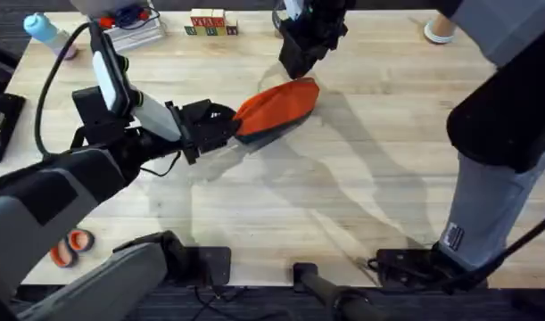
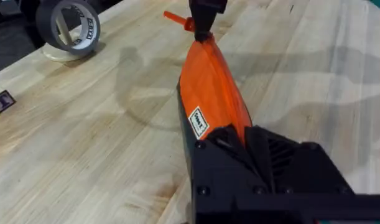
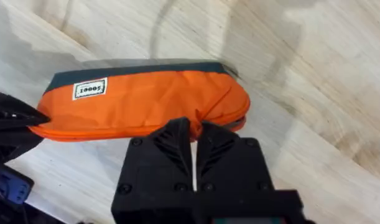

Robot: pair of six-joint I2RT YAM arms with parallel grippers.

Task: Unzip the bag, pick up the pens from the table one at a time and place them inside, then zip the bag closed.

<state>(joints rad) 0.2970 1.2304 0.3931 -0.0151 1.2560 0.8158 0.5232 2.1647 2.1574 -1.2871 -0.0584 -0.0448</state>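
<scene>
Left jaws: closed on the near end of the orange pencil pouch (image 2: pixel 209 93), holding that end up; left gripper (image 2: pixel 236 140) raised above the table.
Right jaws: closed tight at the pouch's far end, right gripper (image 3: pixel 194 134) apparently nipping the zipper pull or the end fabric there; exact hold hidden.
Pouch: held up above the pale plank table (image 1: pixel 343 178), mid-table toward the far edge, stretched between the two grippers; white label patch (image 2: pixel 199 122) showing.
Zipper: looks closed along the visible seam; cannot say for certain.
Pens: none seen on the table; an orange tip (image 2: pixel 175 18) sticking out past the pouch's far end, probably the zipper pull.
Progress: judged at the zipper-pulling stage, either opening or final closing; cannot tell which.
Surroundings: tape roll (image 2: pixel 68 28) well apart; lettered blocks (image 1: pixel 210 23) at the far edge.
</scene>
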